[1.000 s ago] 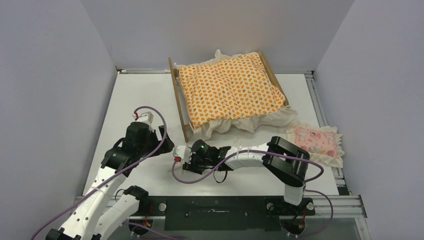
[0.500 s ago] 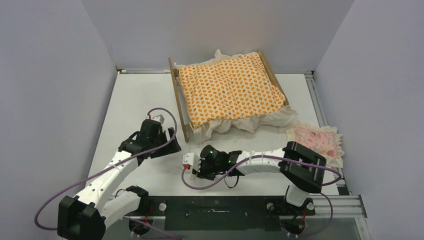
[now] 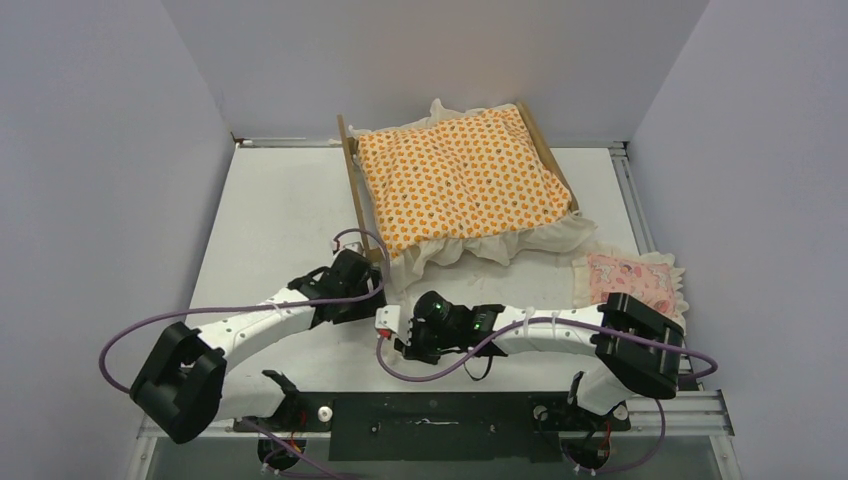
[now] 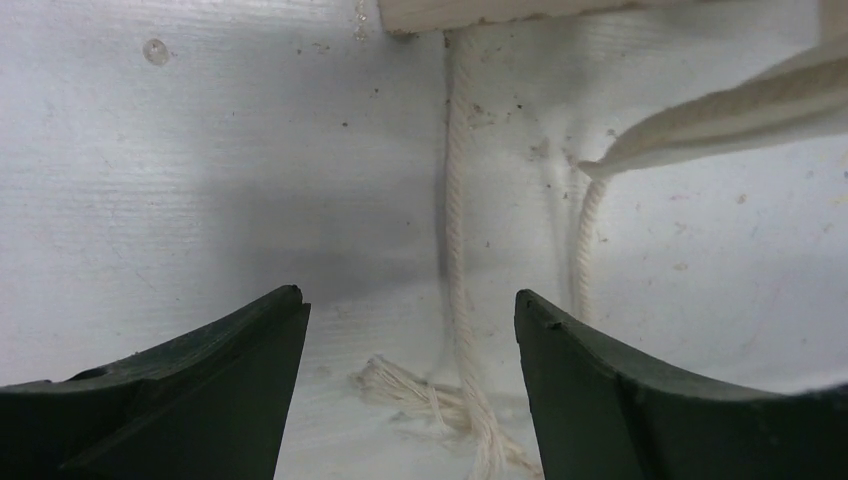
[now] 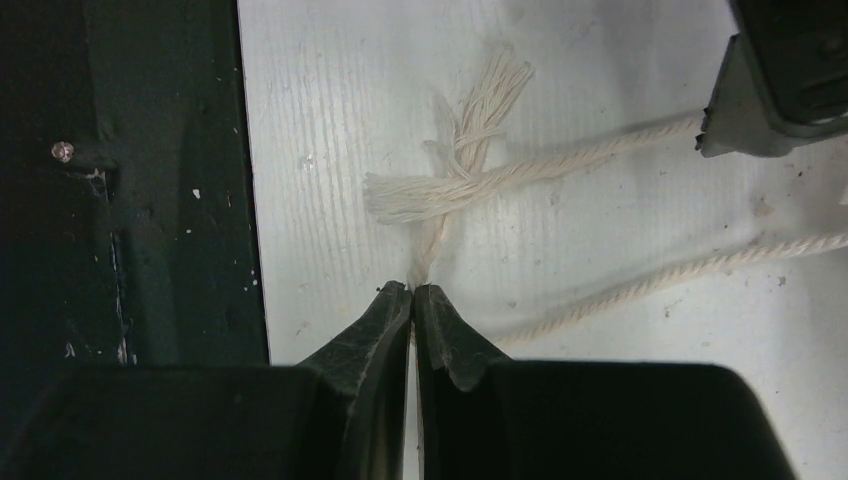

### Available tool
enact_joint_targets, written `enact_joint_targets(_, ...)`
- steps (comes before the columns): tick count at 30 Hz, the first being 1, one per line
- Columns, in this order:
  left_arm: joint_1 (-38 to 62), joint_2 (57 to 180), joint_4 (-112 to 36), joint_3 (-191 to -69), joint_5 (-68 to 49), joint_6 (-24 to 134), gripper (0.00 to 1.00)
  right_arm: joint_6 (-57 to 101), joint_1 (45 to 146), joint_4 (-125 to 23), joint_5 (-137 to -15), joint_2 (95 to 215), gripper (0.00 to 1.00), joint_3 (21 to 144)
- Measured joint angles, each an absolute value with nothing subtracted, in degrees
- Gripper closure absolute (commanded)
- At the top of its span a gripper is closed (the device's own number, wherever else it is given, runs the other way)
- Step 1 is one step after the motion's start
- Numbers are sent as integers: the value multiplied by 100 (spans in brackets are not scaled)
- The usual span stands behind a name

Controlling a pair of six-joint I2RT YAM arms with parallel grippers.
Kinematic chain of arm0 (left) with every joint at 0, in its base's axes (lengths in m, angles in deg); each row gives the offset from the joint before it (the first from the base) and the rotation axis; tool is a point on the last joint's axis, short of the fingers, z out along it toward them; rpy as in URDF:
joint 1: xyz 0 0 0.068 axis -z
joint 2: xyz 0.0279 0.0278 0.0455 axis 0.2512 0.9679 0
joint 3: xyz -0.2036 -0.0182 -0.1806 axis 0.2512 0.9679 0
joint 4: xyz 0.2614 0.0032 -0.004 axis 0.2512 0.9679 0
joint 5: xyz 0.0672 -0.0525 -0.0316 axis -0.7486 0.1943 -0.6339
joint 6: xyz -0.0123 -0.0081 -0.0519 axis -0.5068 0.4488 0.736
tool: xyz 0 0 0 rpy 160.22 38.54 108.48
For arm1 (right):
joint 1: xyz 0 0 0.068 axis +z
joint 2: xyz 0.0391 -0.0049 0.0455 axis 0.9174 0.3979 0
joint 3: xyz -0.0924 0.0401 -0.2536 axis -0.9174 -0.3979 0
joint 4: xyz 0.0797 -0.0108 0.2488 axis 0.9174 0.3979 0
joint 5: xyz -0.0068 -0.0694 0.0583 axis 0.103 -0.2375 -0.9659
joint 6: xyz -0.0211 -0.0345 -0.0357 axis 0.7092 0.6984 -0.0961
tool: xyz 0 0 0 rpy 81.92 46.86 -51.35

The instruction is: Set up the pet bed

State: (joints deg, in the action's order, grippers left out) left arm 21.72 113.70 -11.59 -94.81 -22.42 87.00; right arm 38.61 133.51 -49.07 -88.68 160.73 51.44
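Note:
The pet bed [image 3: 357, 196] stands at the back middle with the orange-patterned mattress [image 3: 460, 180] lying in it. Its plywood edge shows at the top of the left wrist view [image 4: 470, 12]. A white cord [image 4: 458, 250] runs from that edge down to a frayed end between the fingers of my open left gripper [image 4: 408, 300], which sits low at the bed's near-left corner [image 3: 370, 290]. My right gripper [image 5: 413, 290] is shut on a second white cord [image 5: 440, 225], whose frayed end crosses the first. It lies just in front of the left one [image 3: 392, 335].
The pink frilled pillow [image 3: 630, 282] lies on the table at the right, next to the right arm's elbow. The mattress ruffle [image 3: 500, 250] hangs over the bed's near end. The table's black front rail [image 5: 160, 180] is close beside the right gripper.
The left arm has swung right and forward to the bed's near-left corner. The right gripper has drifted slightly right and toward the front edge and has closed.

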Motion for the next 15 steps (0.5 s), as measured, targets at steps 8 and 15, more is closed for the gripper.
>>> enact_joint_targets(8, 2957, 12052, -1454, -9392, -3313, 9530, 43, 3815, 13351, -5010, -8864, 16073, 95, 4989)
enact_joint_targets(15, 3611, 12299, -1795, -9357, -4338, 10216, 66, 3715, 13355, -5207, -8866, 15911, 95, 4831)
